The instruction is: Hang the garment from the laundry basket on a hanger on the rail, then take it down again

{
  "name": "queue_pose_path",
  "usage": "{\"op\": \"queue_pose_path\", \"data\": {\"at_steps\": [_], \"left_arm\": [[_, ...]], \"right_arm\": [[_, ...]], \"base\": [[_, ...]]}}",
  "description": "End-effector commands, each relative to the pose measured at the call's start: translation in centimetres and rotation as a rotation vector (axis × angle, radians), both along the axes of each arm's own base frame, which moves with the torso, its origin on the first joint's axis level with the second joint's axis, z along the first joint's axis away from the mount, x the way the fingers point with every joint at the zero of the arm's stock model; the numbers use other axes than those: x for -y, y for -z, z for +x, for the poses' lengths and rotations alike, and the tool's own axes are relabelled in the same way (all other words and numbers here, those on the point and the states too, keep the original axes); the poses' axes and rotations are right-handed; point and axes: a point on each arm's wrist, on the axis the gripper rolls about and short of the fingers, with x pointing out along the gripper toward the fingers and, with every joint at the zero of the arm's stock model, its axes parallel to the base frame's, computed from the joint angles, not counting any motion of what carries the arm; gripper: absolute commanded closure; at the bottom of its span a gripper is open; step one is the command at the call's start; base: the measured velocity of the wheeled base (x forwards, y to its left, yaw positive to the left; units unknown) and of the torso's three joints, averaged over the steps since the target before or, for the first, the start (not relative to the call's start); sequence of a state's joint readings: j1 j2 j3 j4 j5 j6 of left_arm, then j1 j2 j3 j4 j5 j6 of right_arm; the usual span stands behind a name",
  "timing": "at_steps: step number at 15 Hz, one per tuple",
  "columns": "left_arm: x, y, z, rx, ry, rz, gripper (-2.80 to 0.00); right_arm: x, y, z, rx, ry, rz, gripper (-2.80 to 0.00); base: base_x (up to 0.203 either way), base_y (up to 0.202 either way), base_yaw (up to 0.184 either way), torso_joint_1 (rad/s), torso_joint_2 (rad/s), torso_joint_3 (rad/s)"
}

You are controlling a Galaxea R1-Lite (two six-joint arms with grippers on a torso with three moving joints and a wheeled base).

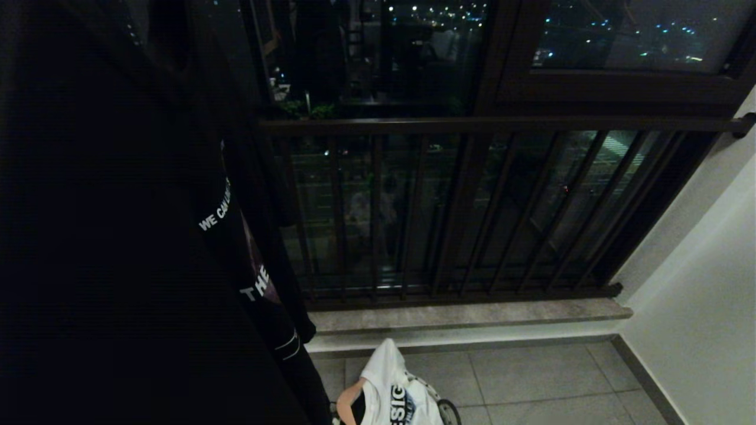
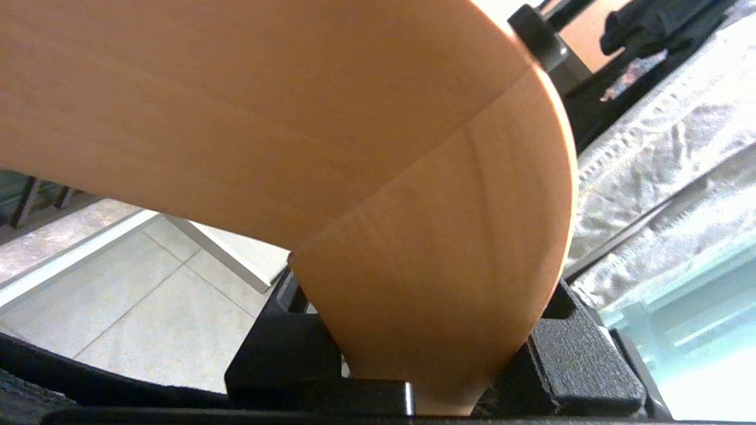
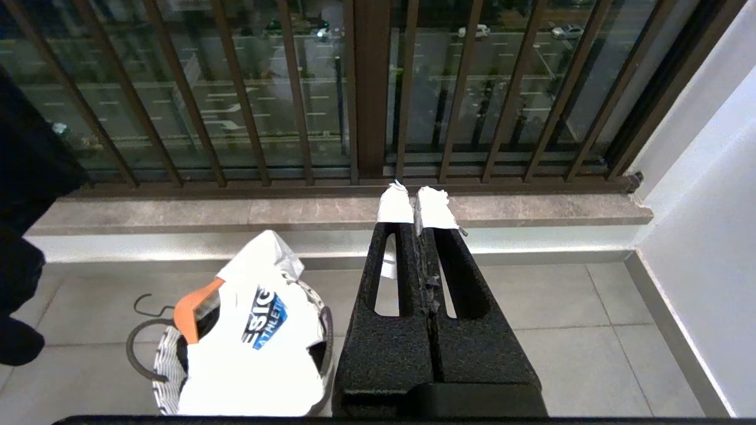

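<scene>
A dark hanging garment point(image 1: 118, 236) with white lettering filled the left half of the head view and blocked everything behind it. Beyond it stood a barred balcony railing point(image 1: 472, 206) before night-time windows, above a stone sill point(image 1: 472, 316), a tiled floor point(image 1: 531, 378) and a white wall point(image 1: 709, 295) on the right.

One laundry basket point(image 3: 168, 392) stood on the floor near the sill, with its black ring handle point(image 3: 139, 354) on the side towards the dark garment. One white T-shirt point(image 3: 260, 354) with a blue printed logo lay draped over the basket, covering most of its rim. One wooden hanger point(image 3: 192, 307) sat inside the shirt, its orange-brown shoulder end showing at the collar and its wire hook point(image 3: 150, 304) lying just above the handle.

The right gripper point(image 3: 414, 206) hung well apart from the basket, beside and above it, its two white-tipped fingers point(image 3: 394, 206) pressed together on nothing.

In the left wrist view a broad curved wooden piece point(image 2: 354, 147), apparently a hanger shoulder, filled most of the frame. The left gripper point(image 2: 434, 378) was clamped on its lower end, with one black finger point(image 2: 283, 354) on each side. Pale quilted fabric point(image 2: 667, 147) lay beyond.
</scene>
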State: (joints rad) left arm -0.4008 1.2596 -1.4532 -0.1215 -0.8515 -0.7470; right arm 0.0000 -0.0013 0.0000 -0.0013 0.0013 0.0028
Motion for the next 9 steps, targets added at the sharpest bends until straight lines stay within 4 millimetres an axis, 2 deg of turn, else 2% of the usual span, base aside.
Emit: {"op": "queue_pose_path", "data": {"at_steps": [1, 9], "left_arm": [[-0.1, -0.1, -0.3, 0.004, 0.01, -0.004, 0.0], [-0.9, -0.3, -2.7, -0.014, 0.024, 0.003, 0.0]], "right_arm": [[0.0, 0.0, 0.0, -0.001, 0.0, -0.001, 0.0], [0.0, 0.0, 0.0, -0.001, 0.0, -0.001, 0.0]], "base": [[0.0, 0.0, 0.0, 0.0, 0.0, 0.0], [0.0, 0.0, 0.0, 0.0, 0.0, 0.0]]}}
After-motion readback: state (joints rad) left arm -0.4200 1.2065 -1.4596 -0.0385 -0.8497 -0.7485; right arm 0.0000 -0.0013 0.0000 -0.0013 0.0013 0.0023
